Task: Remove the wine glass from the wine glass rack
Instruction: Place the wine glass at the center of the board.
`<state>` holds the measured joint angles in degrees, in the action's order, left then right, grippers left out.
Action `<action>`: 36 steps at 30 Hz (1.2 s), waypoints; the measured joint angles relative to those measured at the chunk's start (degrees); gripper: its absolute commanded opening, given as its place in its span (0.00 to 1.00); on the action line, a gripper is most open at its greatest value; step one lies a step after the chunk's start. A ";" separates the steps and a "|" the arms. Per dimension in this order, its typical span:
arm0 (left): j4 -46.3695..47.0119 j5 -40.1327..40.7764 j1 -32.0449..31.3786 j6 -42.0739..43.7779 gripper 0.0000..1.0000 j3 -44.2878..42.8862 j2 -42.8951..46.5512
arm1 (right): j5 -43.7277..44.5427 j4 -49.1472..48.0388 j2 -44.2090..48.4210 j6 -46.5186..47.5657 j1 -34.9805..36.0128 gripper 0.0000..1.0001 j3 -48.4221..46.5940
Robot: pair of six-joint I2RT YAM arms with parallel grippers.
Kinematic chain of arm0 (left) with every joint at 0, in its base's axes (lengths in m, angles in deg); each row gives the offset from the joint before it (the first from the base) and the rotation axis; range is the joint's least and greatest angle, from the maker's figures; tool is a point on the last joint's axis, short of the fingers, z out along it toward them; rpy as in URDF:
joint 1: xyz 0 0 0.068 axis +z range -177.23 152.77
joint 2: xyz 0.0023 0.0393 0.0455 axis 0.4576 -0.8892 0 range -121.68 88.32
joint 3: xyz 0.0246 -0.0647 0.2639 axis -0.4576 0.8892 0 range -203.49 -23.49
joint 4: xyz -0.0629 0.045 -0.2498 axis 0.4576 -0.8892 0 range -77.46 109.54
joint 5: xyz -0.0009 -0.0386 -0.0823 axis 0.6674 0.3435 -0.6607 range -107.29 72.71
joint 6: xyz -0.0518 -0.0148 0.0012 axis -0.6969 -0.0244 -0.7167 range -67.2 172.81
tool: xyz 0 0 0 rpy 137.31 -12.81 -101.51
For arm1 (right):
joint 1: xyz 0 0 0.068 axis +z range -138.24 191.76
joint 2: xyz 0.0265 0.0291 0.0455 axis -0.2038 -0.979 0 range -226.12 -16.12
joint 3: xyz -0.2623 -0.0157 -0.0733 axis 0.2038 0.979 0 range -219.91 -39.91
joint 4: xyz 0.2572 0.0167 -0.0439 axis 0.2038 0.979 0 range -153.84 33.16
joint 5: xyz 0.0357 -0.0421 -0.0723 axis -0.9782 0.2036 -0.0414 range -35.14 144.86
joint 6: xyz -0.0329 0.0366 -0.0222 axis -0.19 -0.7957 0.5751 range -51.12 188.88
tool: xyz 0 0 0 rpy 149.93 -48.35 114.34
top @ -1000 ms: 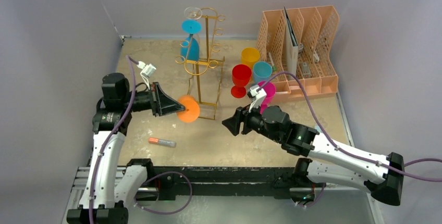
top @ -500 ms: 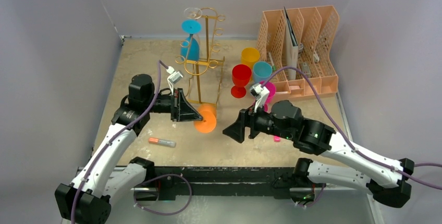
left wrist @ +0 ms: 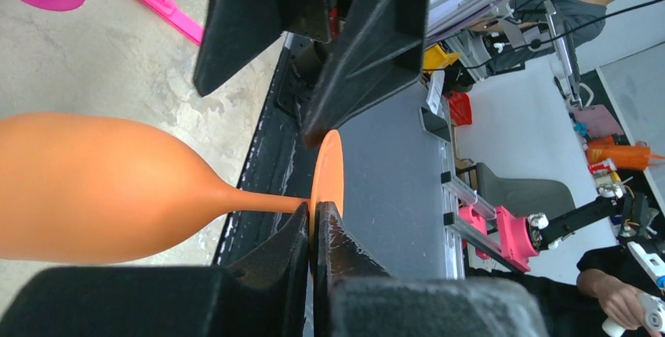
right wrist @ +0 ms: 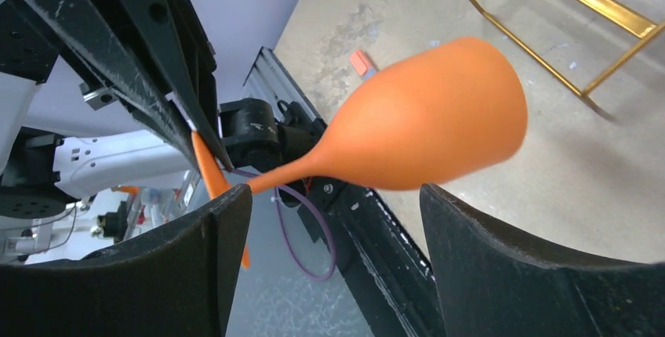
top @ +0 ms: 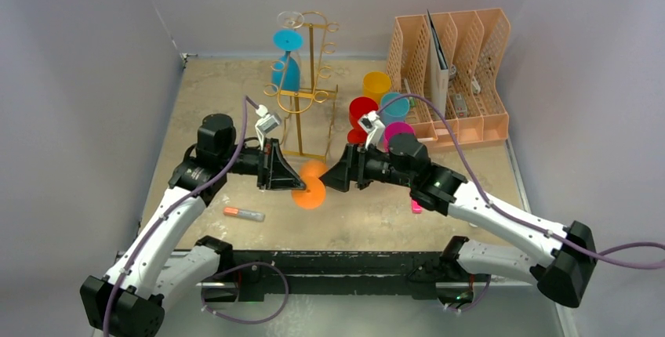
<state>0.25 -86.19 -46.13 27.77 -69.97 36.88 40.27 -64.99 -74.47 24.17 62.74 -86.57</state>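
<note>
1. Left pincer (top: 293, 179) is pressed together on the orange glass (top: 310, 193), pinching the thin foot disc edge-on right at its fingertips (left wrist: 286, 247). Stem and bowl stick out sideways from there.
2. Right pincer (top: 329, 178) faces it tip to tip and is spread wide. On its own camera the glass shows lying across beyond its two fingertips (right wrist: 212, 235), with the bowl reaching past the right-hand one.
3. So the glass hangs in the air between the two pincers, over the bench (top: 235, 102) and apart from the rack (top: 312, 90).
4. That rack stands just beyond both pincers, with a blue glass (top: 287, 70) hung on it and a clear one (top: 290, 19) up top.
5. Behind the right pincer there's a red glass (top: 362, 107) and a pink glass (top: 400, 129).
</note>
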 measured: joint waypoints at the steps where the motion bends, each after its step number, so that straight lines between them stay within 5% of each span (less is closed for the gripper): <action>1: 0.00 0.04 -0.22 0.02 0.00 0.00 0.09 | -0.92 -1.14 -1.22 -0.22 -0.02 0.79 -0.17; 5: -1.40 0.24 -0.68 0.72 0.00 0.00 -0.24 | -3.17 -6.29 -5.33 -1.70 -0.13 0.72 -0.24; 9: -3.56 1.03 -0.76 1.92 0.00 0.00 -0.46 | -4.15 -8.59 -6.40 -2.58 -0.26 0.75 -0.11; 20: -9.40 9.66 -0.81 7.10 0.00 -0.02 -2.03 | 3.45 -2.38 6.69 1.57 -0.11 0.79 0.26; 30: -8.20 12.07 -0.81 6.12 0.00 -0.02 -2.05 | -9.31 3.41 -7.61 1.77 -0.02 0.69 -8.24; 36: -8.68 12.13 -0.81 5.46 0.00 -0.50 -2.08 | -10.67 8.94 -8.72 3.13 0.00 0.58 -10.08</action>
<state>-8.42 -74.06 -46.93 33.23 -70.47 34.81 29.60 -56.05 -83.19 27.30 62.74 -96.64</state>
